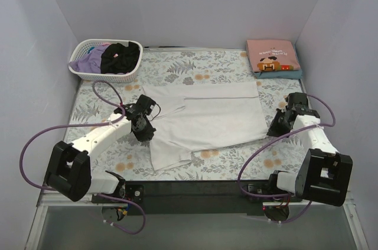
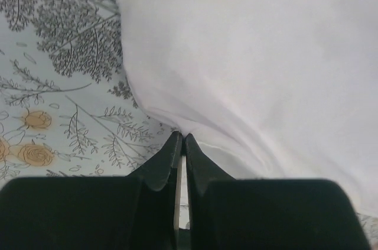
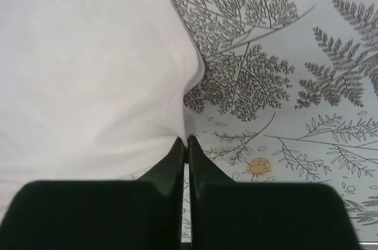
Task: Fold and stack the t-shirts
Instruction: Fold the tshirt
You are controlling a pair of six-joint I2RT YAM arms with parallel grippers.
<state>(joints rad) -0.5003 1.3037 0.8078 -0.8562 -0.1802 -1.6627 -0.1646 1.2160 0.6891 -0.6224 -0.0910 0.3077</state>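
Observation:
A plain white t-shirt lies spread across the middle of the floral table cloth. My left gripper is shut on its left edge; in the left wrist view the gripper pinches a fold of the white cloth. My right gripper is shut on the shirt's right edge; in the right wrist view the gripper pinches the hem of the white cloth. A folded pink t-shirt with a cartoon print lies at the back right on a teal one.
A white slotted basket at the back left holds black and lavender shirts. Walls close in the table on three sides. Purple cables loop beside both arms.

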